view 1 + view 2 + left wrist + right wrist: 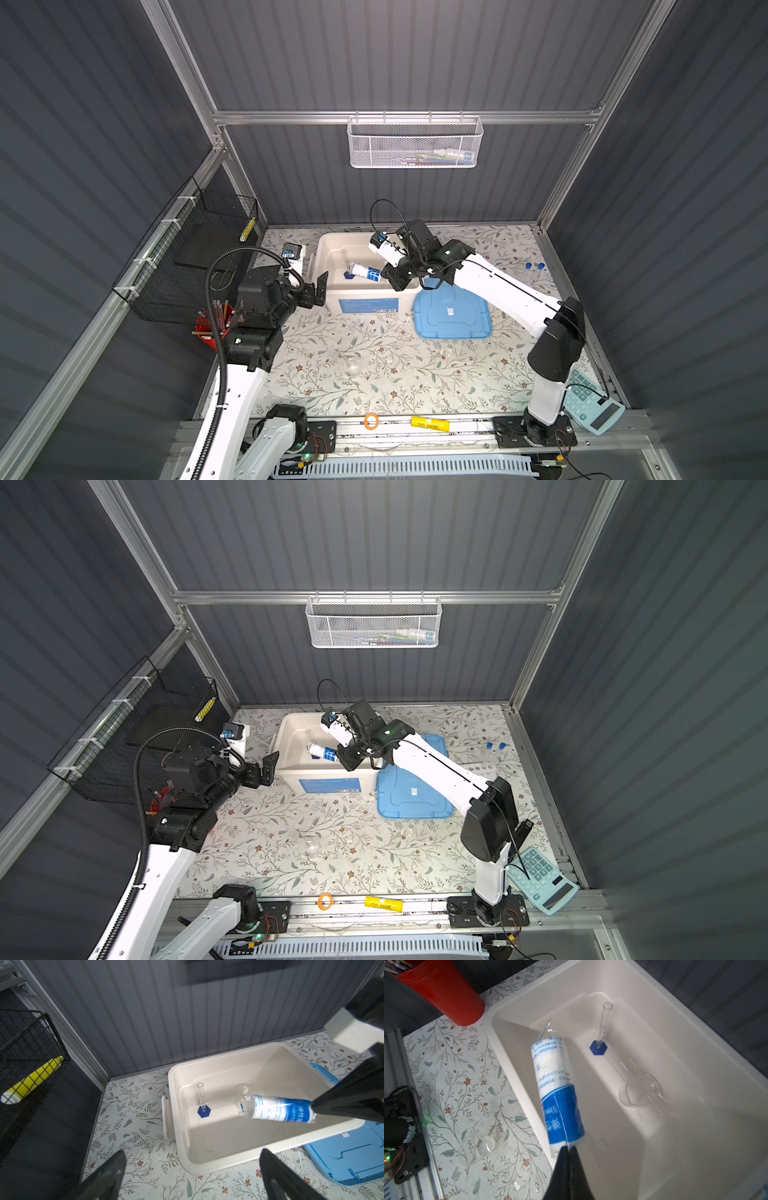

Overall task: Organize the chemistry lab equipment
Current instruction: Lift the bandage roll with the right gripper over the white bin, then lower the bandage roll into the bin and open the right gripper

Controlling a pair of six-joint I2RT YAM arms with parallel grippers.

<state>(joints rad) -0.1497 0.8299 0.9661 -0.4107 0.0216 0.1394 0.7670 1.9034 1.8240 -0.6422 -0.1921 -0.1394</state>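
Both top views: right gripper (390,279) clamped on white blue-labelled roll (365,272), held over white bin (332,245). Left gripper (318,289) jaws apart, just left of bin.
Left wrist: cylinder on blue hexagonal base (202,1103) upright in bin.
Right wrist: small clear vessel (641,1089) on bin floor.

Dim enclosure, overhead light, glare on white bin (675,1028), blurred wrist-view edges

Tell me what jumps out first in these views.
The right gripper, shut on the white blue-labelled roll, holds it tilted over the white bin at the back of the table. Inside stands a cylinder on a blue hexagonal base; the left gripper hangs open beside the bin.
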